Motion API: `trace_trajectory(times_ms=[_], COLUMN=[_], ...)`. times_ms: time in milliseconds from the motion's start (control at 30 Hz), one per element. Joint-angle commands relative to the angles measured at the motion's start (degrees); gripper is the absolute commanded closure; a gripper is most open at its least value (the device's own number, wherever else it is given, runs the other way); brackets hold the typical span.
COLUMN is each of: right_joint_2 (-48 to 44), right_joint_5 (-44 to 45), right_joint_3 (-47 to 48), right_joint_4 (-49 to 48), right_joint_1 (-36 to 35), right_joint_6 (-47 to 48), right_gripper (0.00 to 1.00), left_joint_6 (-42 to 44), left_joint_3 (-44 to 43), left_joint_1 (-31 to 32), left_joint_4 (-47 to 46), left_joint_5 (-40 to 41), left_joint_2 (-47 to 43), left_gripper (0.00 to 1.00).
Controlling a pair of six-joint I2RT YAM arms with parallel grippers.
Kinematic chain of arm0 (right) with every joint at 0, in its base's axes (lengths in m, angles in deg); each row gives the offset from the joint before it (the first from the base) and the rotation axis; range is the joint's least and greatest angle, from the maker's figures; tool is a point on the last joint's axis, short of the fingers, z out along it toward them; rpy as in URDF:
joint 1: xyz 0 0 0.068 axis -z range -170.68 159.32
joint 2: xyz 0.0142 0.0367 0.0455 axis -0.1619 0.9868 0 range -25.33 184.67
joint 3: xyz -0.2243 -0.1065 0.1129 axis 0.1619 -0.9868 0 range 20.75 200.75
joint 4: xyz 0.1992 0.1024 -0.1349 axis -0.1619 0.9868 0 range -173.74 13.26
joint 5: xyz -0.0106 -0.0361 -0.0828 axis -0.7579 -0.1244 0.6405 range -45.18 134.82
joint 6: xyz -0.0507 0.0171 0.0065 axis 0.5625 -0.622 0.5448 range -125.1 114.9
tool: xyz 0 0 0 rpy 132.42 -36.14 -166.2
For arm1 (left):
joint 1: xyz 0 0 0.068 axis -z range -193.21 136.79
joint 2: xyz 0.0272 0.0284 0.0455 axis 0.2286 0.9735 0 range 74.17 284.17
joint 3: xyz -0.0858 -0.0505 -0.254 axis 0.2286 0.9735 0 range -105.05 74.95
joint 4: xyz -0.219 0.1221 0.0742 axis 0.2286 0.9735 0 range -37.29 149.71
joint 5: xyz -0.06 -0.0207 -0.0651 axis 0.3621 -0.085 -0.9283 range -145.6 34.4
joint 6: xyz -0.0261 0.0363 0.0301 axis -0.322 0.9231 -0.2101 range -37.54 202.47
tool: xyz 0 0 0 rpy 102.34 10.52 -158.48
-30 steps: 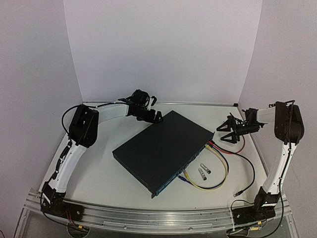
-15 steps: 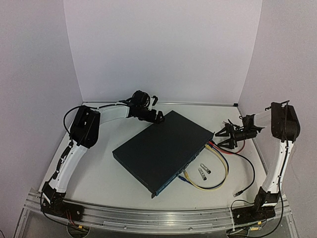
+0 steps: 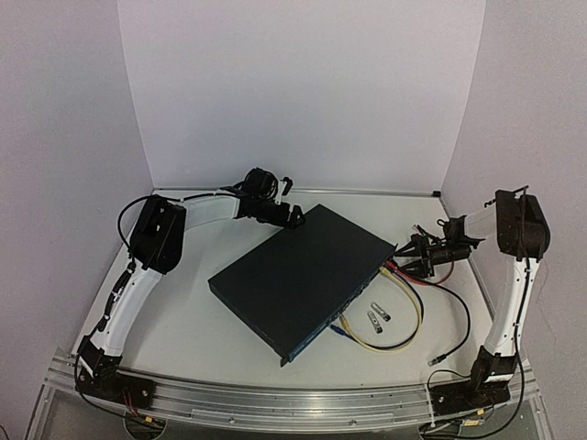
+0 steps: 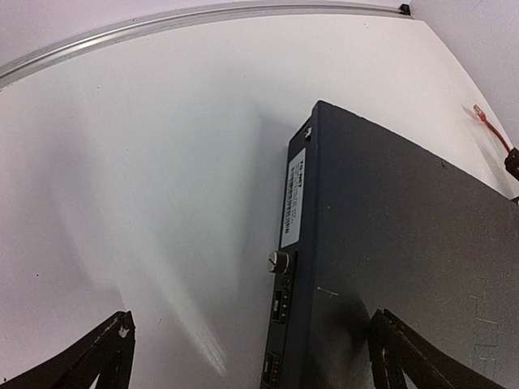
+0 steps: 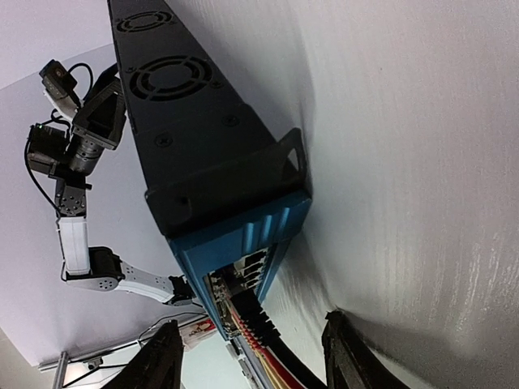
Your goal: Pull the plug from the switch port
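A dark navy network switch [image 3: 298,275] is lying flat and slantwise in the middle of the white tabletop [image 3: 202,321], its socket-lined face turning toward the right arm. The right end effector [image 3: 411,255] is hovering just off the far end of that face. Its fingers [image 5: 166,356] are standing apart, and the bundle of red, yellow and black cables running from the ports is passing between them without visible contact. Plugs [image 3: 389,267] are sitting in the sockets at that end. A red cable [image 3: 431,280] and a yellow cable [image 3: 404,335] are looping across the tabletop beside the switch, and the yellow one is curving back to a port near the front corner. Two small silvery modules [image 3: 376,316] are lying inside the yellow loop. A black cable [image 3: 466,316] is trailing toward the right arm's base. At the switch's far corner, the left end effector [image 3: 286,216] is hanging with its jaws wide, one finger [image 4: 105,348] over the bare tabletop and the other over the switch's lid.
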Motion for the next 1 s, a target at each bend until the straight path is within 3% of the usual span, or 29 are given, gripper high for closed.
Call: trace_trajectory(times_ms=[0,967], right_joint_2=[0.28,3.10], right_joint_5=[-0.89,1.25], right_joint_3=[-0.91,3.57], right_joint_4=[0.42,-0.14], right_joint_1=[-0.46,-4.10], right_joint_6=[-0.56,-3.28], right_gripper=[0.47,0.65], left_joint_6=[1.87,1.76], left_joint_3=[1.61,4.10], left_joint_1=[0.42,0.42], left_joint_4=[2.70,1.54], left_joint_5=[0.66,0.65], left_joint_2=[1.66,0.56], left_gripper=[0.00,0.00])
